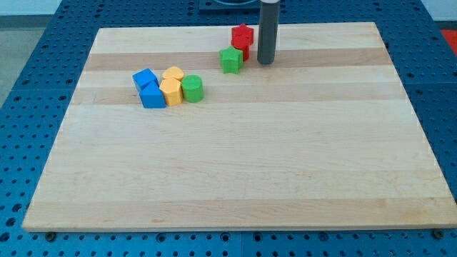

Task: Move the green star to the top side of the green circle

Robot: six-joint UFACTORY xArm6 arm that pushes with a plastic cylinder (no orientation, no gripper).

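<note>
Pale wooden board [235,164] on a blue perforated table [28,43].
My tip [265,62], bare and holding nothing, stands just right of the green star block [230,60], which lies up-right of the green circle block [192,88].

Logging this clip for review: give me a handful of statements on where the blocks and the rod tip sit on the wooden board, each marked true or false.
1. My tip stands to the view's right of the green star block. True.
2. The green star block lies at the view's bottom of the green circle block. False: it lies toward the view's top right of it.
3. The green circle block sits beside a yellow block. True.
4. The red block sits among the blue blocks. False: it lies by the green star block, near my tip.
</note>
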